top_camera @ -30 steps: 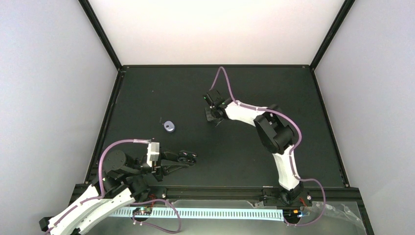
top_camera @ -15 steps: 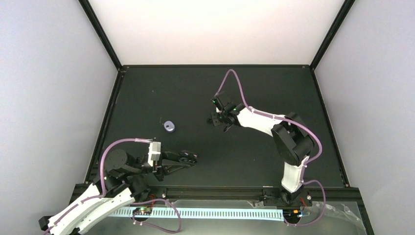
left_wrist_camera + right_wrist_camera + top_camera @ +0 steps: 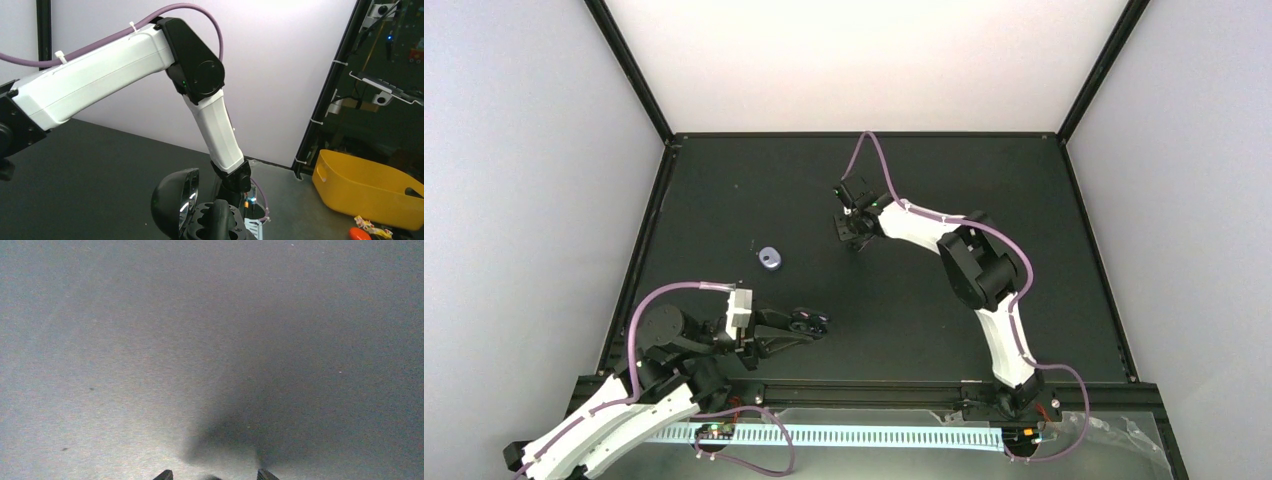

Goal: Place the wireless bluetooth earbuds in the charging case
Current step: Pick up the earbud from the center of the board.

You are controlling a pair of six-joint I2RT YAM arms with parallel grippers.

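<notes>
Top view: left gripper near its base, right gripper over mid bench, earbuds not discernible. Left wrist: this gripper is clamped on the open charging case. Right wrist: fingertips apart, but I cannot tell whether they pinch a bud; such light, slippery buds likely want gentle side pressure.

Arms: two, left arm and right arm, both at near edge of counter.
Grippers: two, left gripper and right gripper.
Black charging case: one, lid open, in left gripper.
Purple-and-white rounded piece: one, toward left edge; case or earbud, cannot tell.
Tiny dark piece: one, just beside it, too small to name.
Yellow bin: one, off counter.
</notes>
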